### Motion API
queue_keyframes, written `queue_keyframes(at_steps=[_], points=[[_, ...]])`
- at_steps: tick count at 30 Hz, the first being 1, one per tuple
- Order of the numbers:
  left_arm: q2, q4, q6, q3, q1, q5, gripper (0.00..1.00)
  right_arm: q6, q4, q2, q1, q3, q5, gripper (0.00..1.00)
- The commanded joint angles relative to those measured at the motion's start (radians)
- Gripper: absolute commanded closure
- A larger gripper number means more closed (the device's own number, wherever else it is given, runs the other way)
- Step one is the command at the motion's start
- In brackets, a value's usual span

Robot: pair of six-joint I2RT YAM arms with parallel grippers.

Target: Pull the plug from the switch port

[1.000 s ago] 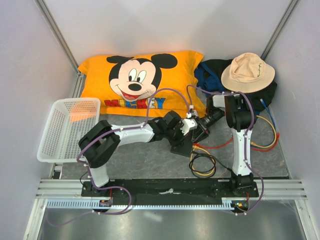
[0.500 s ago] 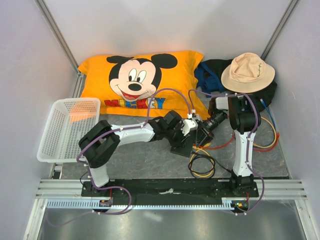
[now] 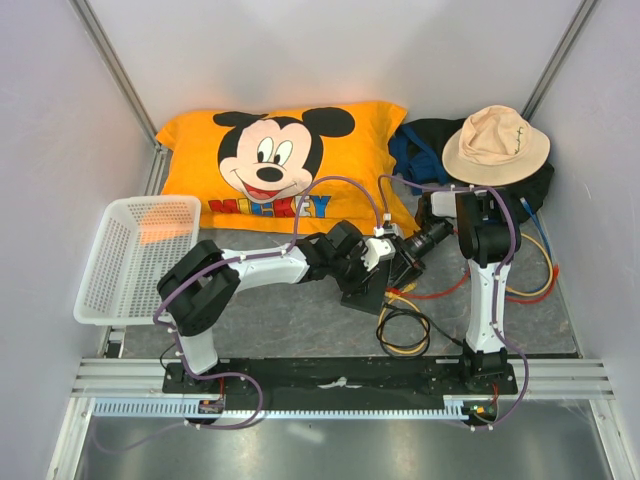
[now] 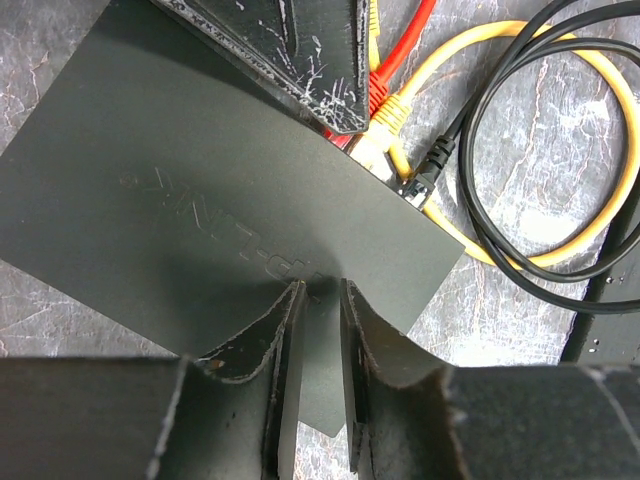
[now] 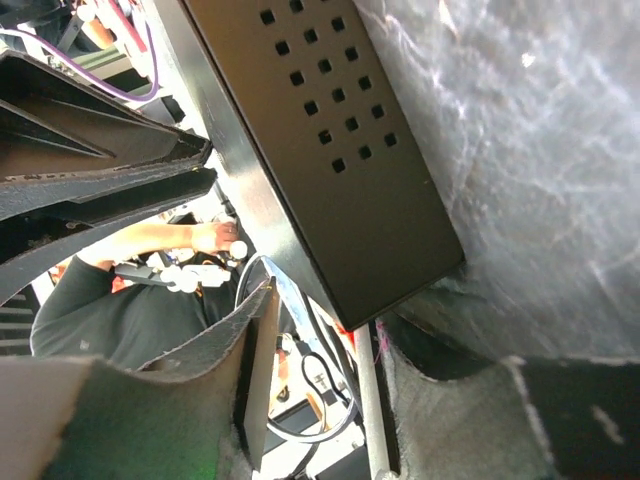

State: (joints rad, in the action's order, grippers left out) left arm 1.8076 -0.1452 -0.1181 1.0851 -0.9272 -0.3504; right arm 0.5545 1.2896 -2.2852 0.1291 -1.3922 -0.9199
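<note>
The switch [image 4: 200,200] is a flat matte-black box on the grey mat, also in the top view [image 3: 362,290]. Red [image 4: 383,95], yellow [image 4: 392,115] and black [image 4: 432,165] plugs sit along its far edge. My left gripper [image 4: 320,290] has its jaws nearly together, with the tips resting on the switch's top and nothing between them. My right gripper [image 5: 325,320] is open, and the switch's vented end [image 5: 340,150] reaches between its jaws. One of its fingers [image 4: 300,60] lies over the port edge, next to the red plug.
Yellow and black cables [image 3: 405,325] coil on the mat right of the switch, and a red cable [image 3: 440,290] runs toward the right arm. A Mickey pillow [image 3: 285,165], a hat on a dark bag [image 3: 495,145] and a white basket [image 3: 135,255] are also there.
The right arm has closed its gripper a little at the switch's port edge. The left arm and the switch have stayed put.
</note>
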Motion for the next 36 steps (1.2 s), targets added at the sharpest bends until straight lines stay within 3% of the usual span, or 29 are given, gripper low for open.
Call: queue_keyframes(at_steps=[1,23,32,35,36], points=[[0.056,-0.111,-0.038,-0.051,0.001,0.037,0.74,-0.051,-0.161,-0.066,0.012,0.009,0.082,0.57],[0.072,-0.106,-0.046,-0.045,0.001,0.053,0.76,0.036,-0.133,-0.036,0.049,0.064,0.115,0.63],[0.073,-0.105,-0.046,-0.047,0.001,0.054,0.76,0.032,-0.139,-0.04,0.049,0.061,0.101,0.8],[0.076,-0.102,-0.046,-0.048,0.001,0.057,0.76,0.019,-0.145,-0.045,0.05,0.062,0.093,0.92],[0.078,-0.1,-0.046,-0.051,0.001,0.059,0.76,0.018,-0.145,-0.048,0.047,0.064,0.092,1.0]])
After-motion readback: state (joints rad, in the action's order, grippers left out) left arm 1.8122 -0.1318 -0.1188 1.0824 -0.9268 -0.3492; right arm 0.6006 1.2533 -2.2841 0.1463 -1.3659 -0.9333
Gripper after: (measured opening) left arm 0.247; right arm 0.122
